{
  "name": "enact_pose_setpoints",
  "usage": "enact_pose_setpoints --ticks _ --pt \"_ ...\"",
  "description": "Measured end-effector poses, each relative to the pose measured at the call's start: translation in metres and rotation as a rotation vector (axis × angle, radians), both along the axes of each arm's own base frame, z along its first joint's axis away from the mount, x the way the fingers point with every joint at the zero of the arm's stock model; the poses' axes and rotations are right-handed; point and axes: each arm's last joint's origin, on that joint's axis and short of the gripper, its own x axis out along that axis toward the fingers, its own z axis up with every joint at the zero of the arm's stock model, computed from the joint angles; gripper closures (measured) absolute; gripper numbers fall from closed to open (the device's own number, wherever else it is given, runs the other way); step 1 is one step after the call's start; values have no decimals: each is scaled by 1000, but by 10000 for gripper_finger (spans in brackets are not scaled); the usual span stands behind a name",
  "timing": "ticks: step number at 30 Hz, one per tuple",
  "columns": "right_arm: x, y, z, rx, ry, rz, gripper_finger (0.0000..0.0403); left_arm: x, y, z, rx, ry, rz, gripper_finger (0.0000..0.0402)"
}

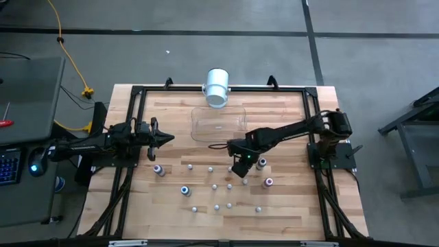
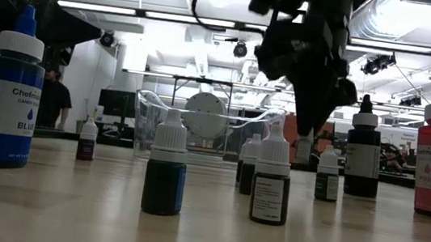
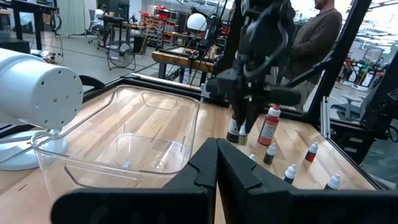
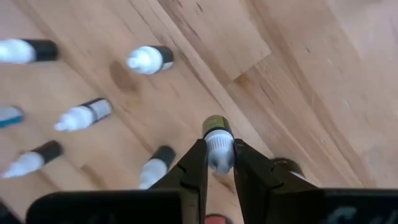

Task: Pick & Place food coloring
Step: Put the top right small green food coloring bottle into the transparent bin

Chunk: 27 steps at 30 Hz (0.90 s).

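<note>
Several small food coloring bottles stand scattered on the wooden table (image 1: 288, 206), most of them white-capped, with bigger ones in blue (image 1: 185, 191), purple (image 1: 159, 170) and pink (image 1: 269, 182). My right gripper (image 1: 240, 167) reaches in from the table's right and points down over the cluster, shut on one small bottle (image 4: 216, 124). My left gripper (image 1: 168, 138) waits shut at the table's left, clear of the bottles, and it points toward the clear tub (image 3: 124, 124). My right gripper (image 4: 219, 163) pinches the small bottle's white cap (image 4: 218, 149) between its two fingers, coming from above and pointing down. The bottle is upright below the fingers, its dark body (image 4: 216, 124) showing past the fingertips. I cannot tell whether its base rests on the table.
A clear plastic tub (image 1: 218, 122) sits behind the bottles toward the far edge, with a big white cylinder (image 1: 217, 88) beyond it. Other bottles (image 4: 149, 59) (image 4: 81, 115) stand close around the held one. A person stands in the room past the table.
</note>
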Motion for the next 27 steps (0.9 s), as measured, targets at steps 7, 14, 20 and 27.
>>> enact_pose_setpoints --ticks 7,14,20,27 --pt "-5 -3 35 -25 -34 -9 352 0 0 0 0 0 0 401" --pt "-1 -15 97 -133 -78 24 350 0 0 0 0 0 0 401" --pt "4 -31 132 -208 -89 41 351 0 0 0 0 0 0 401" --pt "32 -52 137 -250 -75 102 350 0 0 0 0 0 0 401"
